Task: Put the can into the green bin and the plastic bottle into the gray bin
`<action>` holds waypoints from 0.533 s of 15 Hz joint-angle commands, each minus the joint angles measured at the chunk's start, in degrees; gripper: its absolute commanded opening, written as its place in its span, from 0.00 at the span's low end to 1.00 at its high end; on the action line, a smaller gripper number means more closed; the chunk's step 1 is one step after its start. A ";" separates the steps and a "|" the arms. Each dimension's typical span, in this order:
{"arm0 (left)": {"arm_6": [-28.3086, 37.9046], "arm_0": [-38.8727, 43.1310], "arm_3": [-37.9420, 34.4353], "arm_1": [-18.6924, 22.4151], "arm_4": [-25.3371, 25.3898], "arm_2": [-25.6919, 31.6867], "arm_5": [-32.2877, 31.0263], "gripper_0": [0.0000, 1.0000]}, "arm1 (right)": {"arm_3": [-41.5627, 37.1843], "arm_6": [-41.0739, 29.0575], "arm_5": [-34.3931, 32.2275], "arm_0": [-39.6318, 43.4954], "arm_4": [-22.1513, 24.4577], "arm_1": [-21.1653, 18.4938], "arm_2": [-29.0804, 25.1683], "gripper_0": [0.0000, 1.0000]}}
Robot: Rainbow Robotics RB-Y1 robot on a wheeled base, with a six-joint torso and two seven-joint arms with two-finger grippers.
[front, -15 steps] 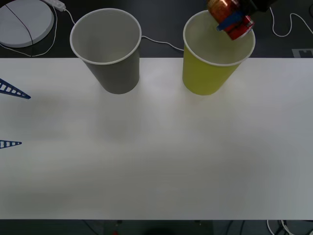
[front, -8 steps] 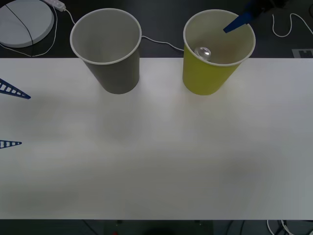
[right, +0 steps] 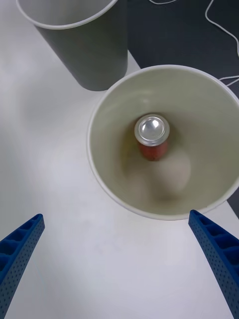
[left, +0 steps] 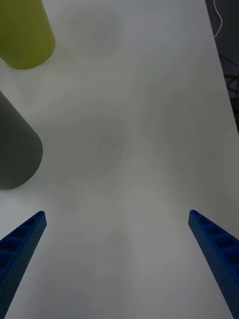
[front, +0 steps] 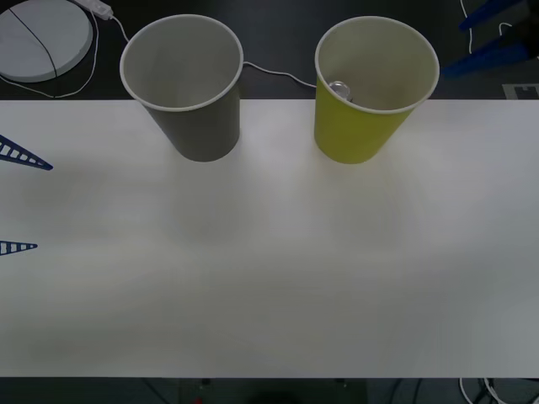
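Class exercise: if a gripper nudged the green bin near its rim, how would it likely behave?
The green bin narrows toward its base, so a push near the rim would probably tip it. It looks like thin paper, likely light and easily dented. The can standing inside may steady it slightly.

Items counted: one can [right: 152, 134], inside green bin [front: 358, 135]. Bins counted: two, green bin and gray bin [front: 198, 126]. Grippers counted: two, left gripper [left: 119, 264], right gripper [right: 119, 264]. One table [front: 269, 278].

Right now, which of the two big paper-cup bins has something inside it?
The green bin, on the robot's right. The can stands upright on its bottom, while the gray bin beside it looks empty.
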 commanded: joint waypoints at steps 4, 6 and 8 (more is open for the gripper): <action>0.00 0.00 0.00 0.00 0.00 0.00 0.00 1.00 | -5.67 14.18 -0.38 14.54 -9.79 -4.68 -8.09 1.00; 0.00 0.00 0.00 0.00 0.00 0.00 0.00 1.00 | -6.99 18.22 -0.47 19.20 -12.78 -5.56 -10.37 1.00; 0.00 0.00 0.00 0.00 0.00 0.00 0.00 1.00 | -8.66 22.35 -0.38 24.04 -14.27 -6.09 -13.27 1.00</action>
